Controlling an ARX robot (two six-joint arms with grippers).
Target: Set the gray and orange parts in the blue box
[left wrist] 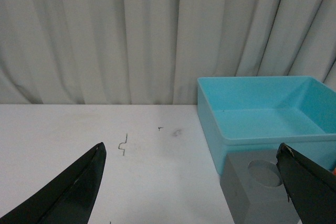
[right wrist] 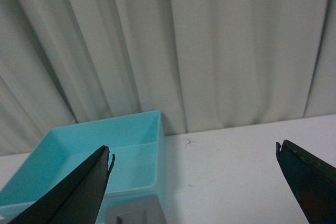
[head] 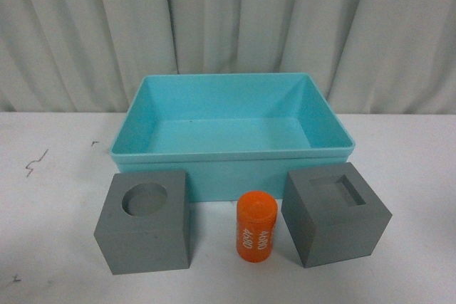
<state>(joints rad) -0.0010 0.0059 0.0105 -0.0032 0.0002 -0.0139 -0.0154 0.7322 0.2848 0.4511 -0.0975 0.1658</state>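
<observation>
Box first: the front view has the blue box [head: 231, 153] at twelve o'clock on the worktop [head: 57, 211], with the orange cylinder [head: 256, 227] at its six, the round-recess cube [head: 146, 226] at seven and the square-recess cube [head: 335, 222] at five, all outside it. The left wrist view adds the left tool [left wrist: 190, 149], spread wide and empty. The right wrist view adds the right tool [right wrist: 193, 149], equally wide and empty.

The only lettering is on the orange cylinder [head: 256, 226], which stands upright just in front of the blue box [head: 235, 153]. Two rows of white characters run lengthwise down its side, turned sideways. They look like digits, but are too small and blurred to read with certainty.
</observation>
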